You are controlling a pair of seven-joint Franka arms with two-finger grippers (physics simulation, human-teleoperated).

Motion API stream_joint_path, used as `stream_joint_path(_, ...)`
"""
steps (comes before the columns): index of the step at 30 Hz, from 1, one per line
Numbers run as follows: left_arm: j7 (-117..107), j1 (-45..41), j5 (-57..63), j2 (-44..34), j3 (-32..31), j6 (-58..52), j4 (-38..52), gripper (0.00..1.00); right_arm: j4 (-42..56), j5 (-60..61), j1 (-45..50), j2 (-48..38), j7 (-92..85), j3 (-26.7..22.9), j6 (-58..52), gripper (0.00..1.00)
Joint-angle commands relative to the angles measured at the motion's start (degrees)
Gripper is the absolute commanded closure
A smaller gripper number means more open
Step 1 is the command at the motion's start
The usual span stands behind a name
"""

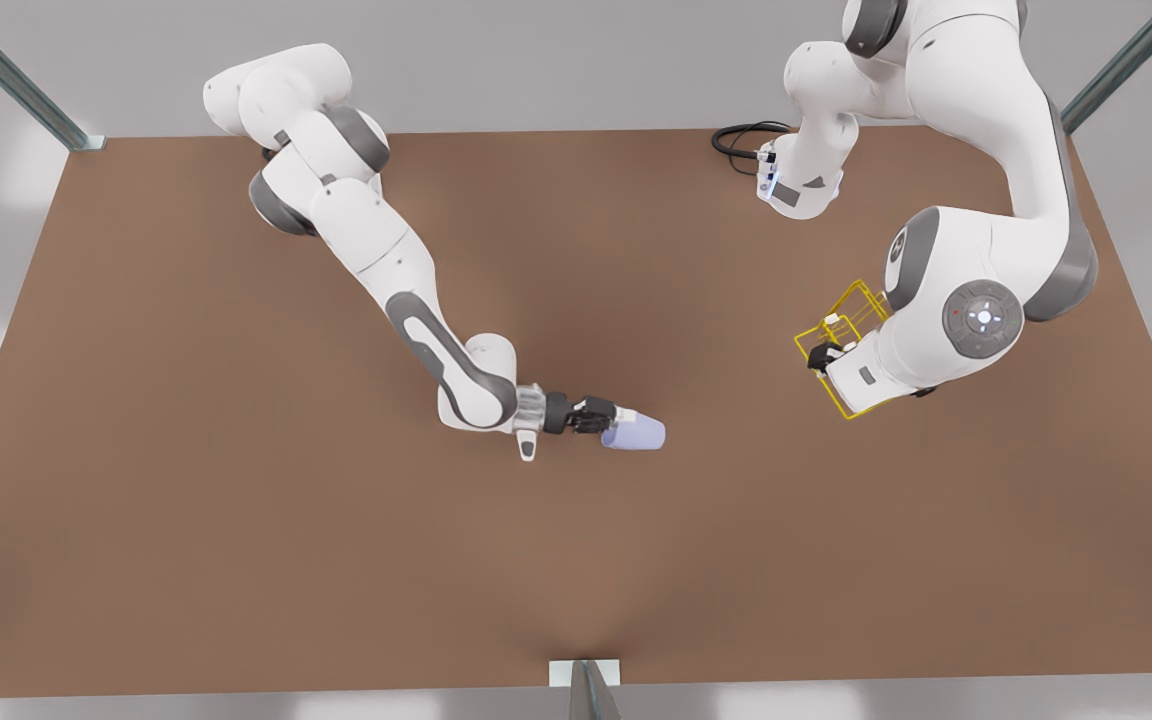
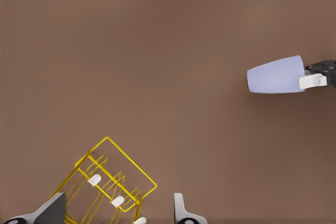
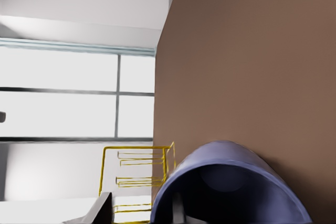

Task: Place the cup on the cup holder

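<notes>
The brown table [image 1: 236, 550] carries the cup holder [image 1: 851, 350] toward the front view's right, and a black cable loop [image 1: 741, 140] lies near the far edge. Grey metal frame posts [image 1: 11, 75] stand at the table corners. Open tabletop is seen between the cup and the cup holder; the two are well apart.

The cup [image 1: 634, 433] is near the table's centre, tipped on its side. It is a plain lavender-blue tumbler without handle, tapered, its narrow base turned away from the gripper and its wide rim toward it. In the right wrist view its dark interior and rim [image 3: 231, 187] face the camera.

The right gripper [image 1: 604, 415] is open at the cup's rim, one white-tipped finger [image 2: 313, 81] clear of the outer wall and the other inside the cup.

The left gripper [image 1: 820, 357] hangs above the cup holder. Its fingers [image 2: 180, 208] are spread apart and nothing is held between them. The cup holder [image 2: 113, 182] is a yellow wire frame with white-tipped pegs.
</notes>
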Motion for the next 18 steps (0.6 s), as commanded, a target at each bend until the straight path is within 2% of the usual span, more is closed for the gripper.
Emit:
stream_joint_path(1, -0.2, 0.0, 0.1, -0.1, 0.0, 0.0, 0.0, 0.00, 0.0, -0.1, 0.0, -0.2, -16.6, -0.2, 0.0, 0.18)
stream_joint_path(4, -0.2, 0.0, 0.2, 0.0, 0.0, 0.0, 0.0, 0.00, -0.7, -0.8, -0.1, -0.6, -16.6, -1.4, -0.1, 0.18)
stream_joint_path(8, -0.2, 0.0, 0.2, 0.1, 0.0, 0.0, 0.0, 0.00, -10.7, -2.3, -2.9, -7.5, -16.2, -2.3, -0.1, 0.18)
stream_joint_path(11, -0.1, -4.1, 0.5, 1.1, 0.0, 0.0, 0.1, 0.00, -15.4, -4.2, -4.1, -10.8, -17.0, -2.5, 0.0, 0.18)
stream_joint_path(16, 1.2, -12.0, 0.2, 3.6, -0.1, 0.4, 0.3, 0.00, -28.2, -13.2, -10.0, -21.4, -16.5, -2.6, -0.2, 0.18)
stream_joint_path(17, 11.2, -12.4, 0.1, 4.1, -0.1, 0.5, 0.6, 0.00, -31.9, -16.4, -12.3, -24.6, -16.5, -2.8, -0.2, 0.18)
stream_joint_path(18, 20.1, -12.4, 0.0, 5.0, -0.1, 2.1, 0.6, 0.00, -36.7, -21.0, -13.8, -29.3, -16.0, -5.2, -0.2, 0.18)
